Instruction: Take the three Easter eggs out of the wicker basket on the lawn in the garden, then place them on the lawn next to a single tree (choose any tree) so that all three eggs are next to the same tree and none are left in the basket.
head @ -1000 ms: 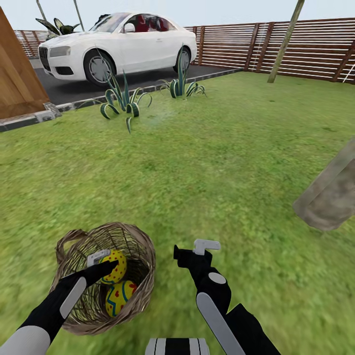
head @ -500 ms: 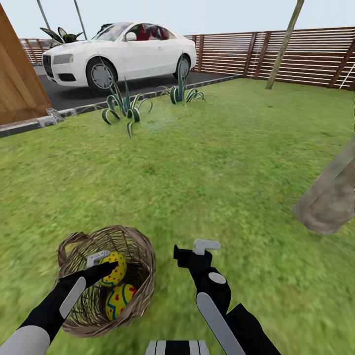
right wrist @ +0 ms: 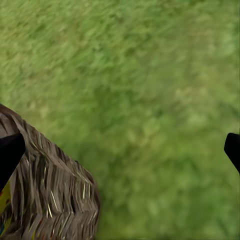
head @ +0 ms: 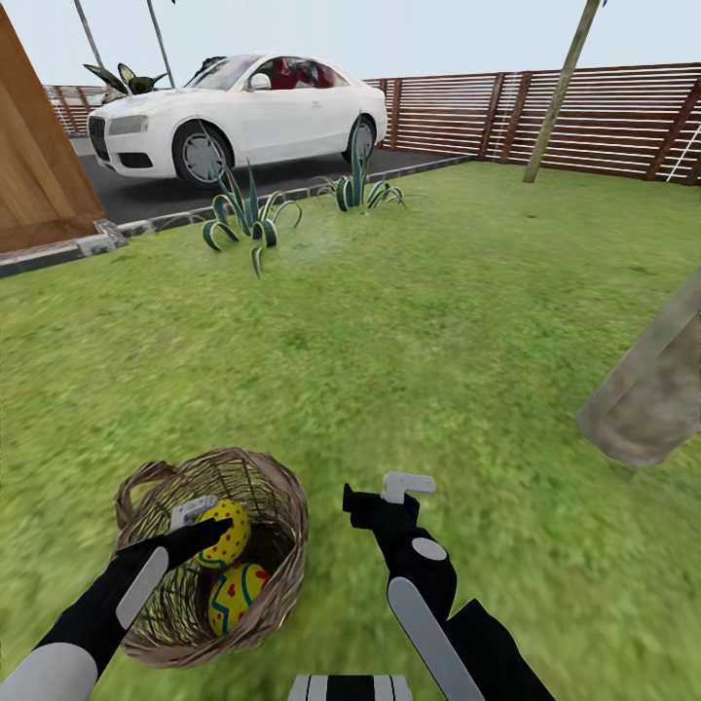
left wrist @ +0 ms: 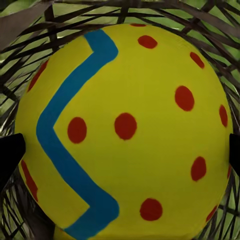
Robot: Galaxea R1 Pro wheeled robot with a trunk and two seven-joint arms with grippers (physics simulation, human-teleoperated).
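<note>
Reaching into the wicker basket (head: 209, 555), the left claw (head: 216, 521) grips one Easter egg (head: 225, 531) between its fingers; a second egg (head: 236, 596) lies just below it. Beside the basket, the right claw (head: 382, 492) hangs spread wide, empty, over the lawn (head: 409, 331).

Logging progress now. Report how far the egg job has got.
Done: nothing; no egg lies on the lawn. In hand: left gripper around one Easter egg inside the wicker basket, grip unconfirmed. A second egg sits below. Left: carrying eggs to the tree.
</note>
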